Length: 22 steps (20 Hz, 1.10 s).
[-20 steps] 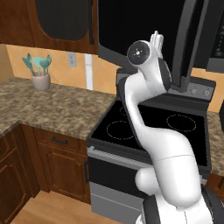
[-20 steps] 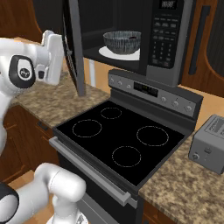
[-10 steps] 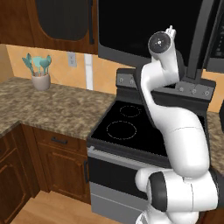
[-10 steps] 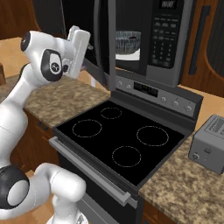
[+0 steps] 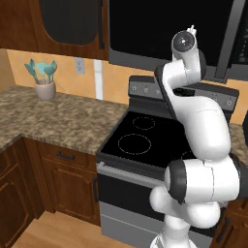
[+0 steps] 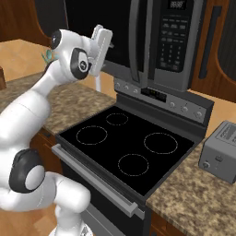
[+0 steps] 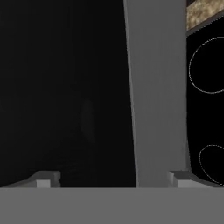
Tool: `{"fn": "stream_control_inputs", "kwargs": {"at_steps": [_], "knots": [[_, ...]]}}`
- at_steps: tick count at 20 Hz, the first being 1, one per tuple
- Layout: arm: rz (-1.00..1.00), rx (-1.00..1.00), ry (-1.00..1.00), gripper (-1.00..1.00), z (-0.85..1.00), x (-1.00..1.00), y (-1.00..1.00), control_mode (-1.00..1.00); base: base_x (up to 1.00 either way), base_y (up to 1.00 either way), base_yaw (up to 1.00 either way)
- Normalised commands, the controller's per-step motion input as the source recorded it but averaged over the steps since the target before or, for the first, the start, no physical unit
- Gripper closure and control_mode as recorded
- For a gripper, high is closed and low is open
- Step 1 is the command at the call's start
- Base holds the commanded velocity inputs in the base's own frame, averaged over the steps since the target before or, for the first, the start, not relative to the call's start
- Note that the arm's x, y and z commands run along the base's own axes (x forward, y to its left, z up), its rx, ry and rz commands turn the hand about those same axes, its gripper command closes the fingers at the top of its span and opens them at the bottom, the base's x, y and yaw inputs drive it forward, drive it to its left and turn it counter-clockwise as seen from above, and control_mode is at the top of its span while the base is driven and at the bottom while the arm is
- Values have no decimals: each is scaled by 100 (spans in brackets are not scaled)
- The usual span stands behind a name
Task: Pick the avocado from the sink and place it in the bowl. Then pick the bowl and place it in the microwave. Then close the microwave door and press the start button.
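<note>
**Black door panel pressed close by the raised white arm**

White and dark-jointed, the arm rises from the base and bends up over the black glass-topped stove, whose four thin ring marks show on its flat surface. Brown speckled stone covers the table to the left of the stove, and a small pale cup of teal utensils stands far back on it by the orange wall. On the stone to the right of the stove sits a boxy grey toaster.

Higher up, the pincer is held at the level of the wide black boxy microwave, flat against the outer face of the wide black microwave door. Its fingers stand spread wide apart, grasping nothing. From the hand view, the two small finger tips straddle the dark window and the grey vertical frame of the door, with the stove rings visible past the frame's edge.

The door's long grey handle lies just beside the narrow control strip with its rows of buttons; the door looks shut or very nearly so. Dark brown wooden cabinets flank the microwave on the far side.
</note>
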Motion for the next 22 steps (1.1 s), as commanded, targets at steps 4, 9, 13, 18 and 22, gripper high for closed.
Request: {"fn": "stream_control_inputs", "kwargs": {"at_steps": [4, 9, 13, 18, 22], "knots": [[0, 6, -3, -100, -11, 77, -35, -100, 0, 0, 0], [0, 6, 0, -100, -33, 97, -33, -100, 0, 0, 0], [3, 3, 0, -100, -18, 44, -12, -100, 0, 0, 0], [0, -2, -13, -100, 8, -93, 25, -100, 0, 0, 0], [0, -10, -1, -100, 19, -100, 1, -100, 0, 0, 0]]}}
